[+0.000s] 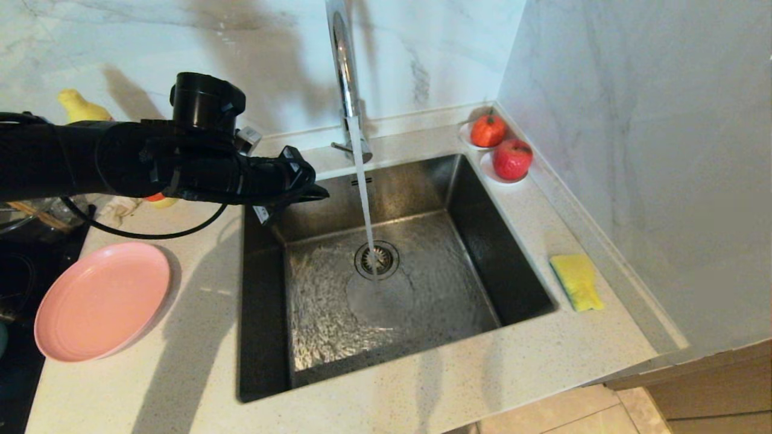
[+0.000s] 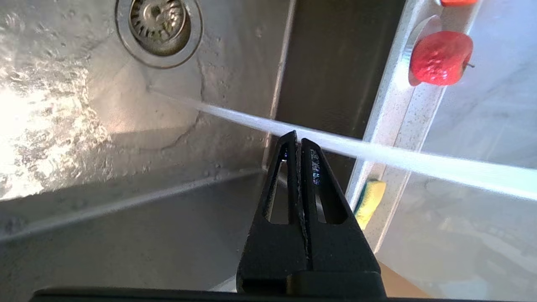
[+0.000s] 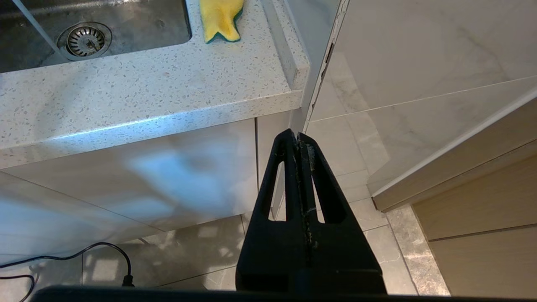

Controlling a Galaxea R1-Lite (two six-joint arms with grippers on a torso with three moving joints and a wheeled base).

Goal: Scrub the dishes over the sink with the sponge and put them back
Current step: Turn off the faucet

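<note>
head view shows my left gripper [image 1: 313, 191] clenched on nothing above the sink's [image 1: 470, 199] back-left corner, water running, the pink plate [image 1: 102, 298] on the counter at its left and the sponge [image 1: 577, 281] on its right. the right gripper [image 3: 298, 140] hangs clamped shut and empty past the counter's front edge. i can't find the teal bowl, probably off-frame; reaching across could drag my arm through the stream and splash.

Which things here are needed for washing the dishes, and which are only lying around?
Needed for the job:
- pink plate, on the counter left of the sink
- yellow sponge, on the counter right of the sink
- sink, with the faucet running

Only lying around:
- two red fruits on saucers in the back corner
- yellow object behind the left arm
</note>
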